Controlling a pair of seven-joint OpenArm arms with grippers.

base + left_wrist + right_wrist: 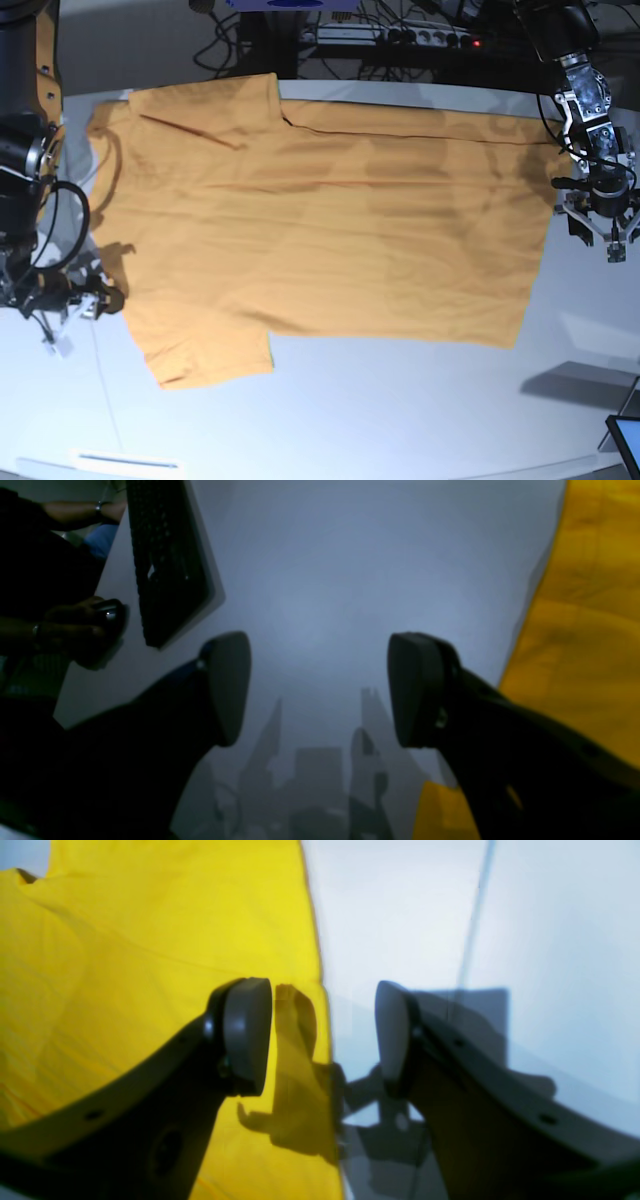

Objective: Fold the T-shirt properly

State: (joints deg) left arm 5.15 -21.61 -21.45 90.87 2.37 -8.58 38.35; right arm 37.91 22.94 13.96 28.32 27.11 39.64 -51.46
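While the T-shirt (320,215) lies spread flat across the white desk (400,420), both arms hang at its opposite ends. The left gripper (320,690) has its jaws parted and empty over bare desk just beside the cloth's edge. The right gripper (322,1035) straddles the shirt's edge, jaws apart, gripping nothing.

Black arms (grey-padded gripper (324,1037))

Robotics lab, white worktable (400,400), power strip (430,35) and tangled cables (380,45) at top of frame, keyboard (167,560) lower right
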